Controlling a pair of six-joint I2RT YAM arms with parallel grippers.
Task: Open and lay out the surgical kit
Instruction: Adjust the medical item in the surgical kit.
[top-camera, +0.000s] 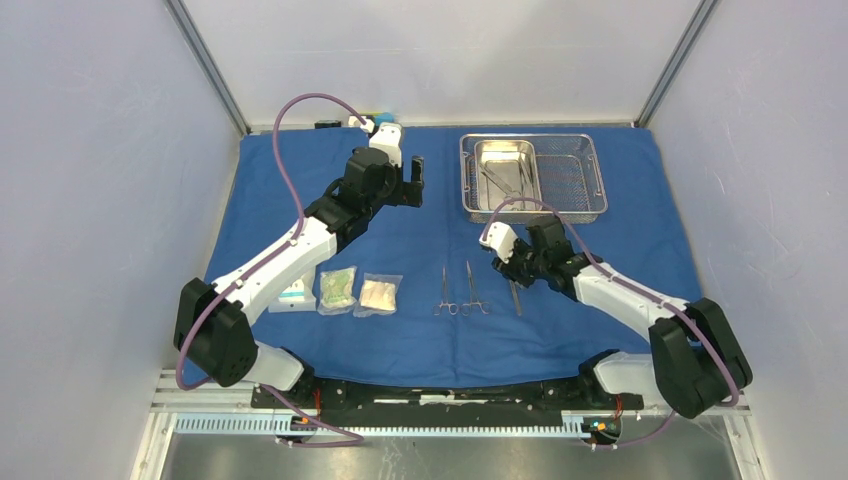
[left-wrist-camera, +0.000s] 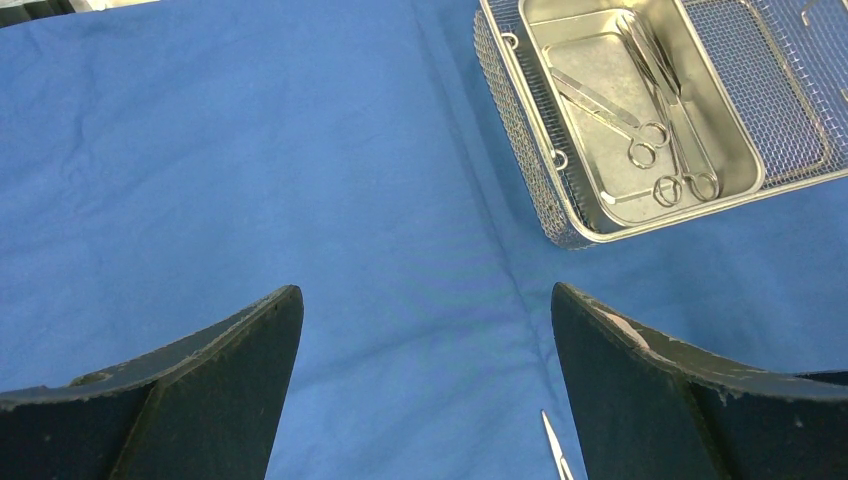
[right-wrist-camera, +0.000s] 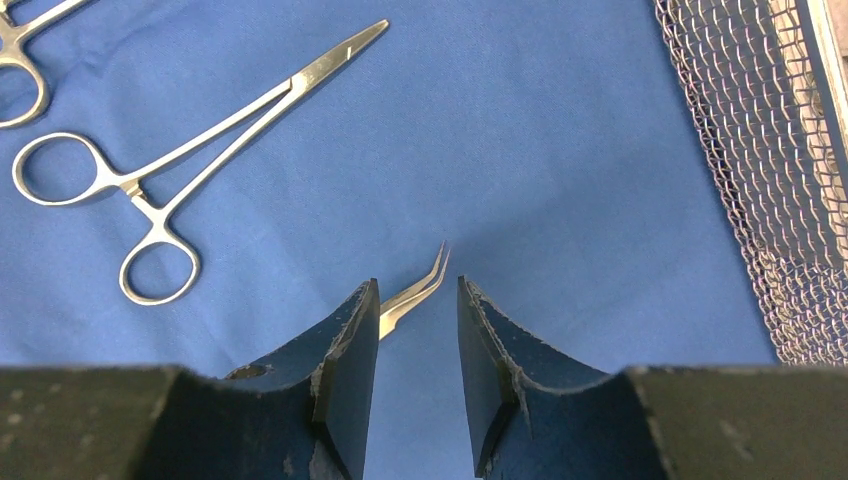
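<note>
**Come away from the curved tweezers cleanly, then go back to the pan**

The blue cloth wrap (top-camera: 650, 240) lies spread flat over the worktop. The mesh tray (top-camera: 533, 137) with its inner pan (top-camera: 500, 155) stands at the far right of it. Three small packets (top-camera: 337, 290) sit in a row at the near left. Two ring-handled clamps (top-camera: 458, 293) lie side by side near the middle, and the curved tweezers (right-wrist-camera: 410, 298) lie just to their right.

The right pincer (right-wrist-camera: 416, 285) sits low over the tweezers with its jaws part open. The gap is wider than the tweezers, which lie with only their bent tips in the gap and their shank beneath the left finger, and they do not look clamped. The step in hand appears to be closing the empty jaws.

To do it well, keep the jaws clear of the tweezers so neither finger touches the steel. Then rise straight up, since a sideways exit could drag the tweezers askew or into the nearest clamp.

Several slim instruments (left-wrist-camera: 650, 150) lie crossed in the pan, not yet laid out. They will likely be slippery and flat against the steel, so take one shank at a time.

The left pincer (left-wrist-camera: 425, 293) hangs fully open over bare cloth beside the tray, holding nothing.
</note>
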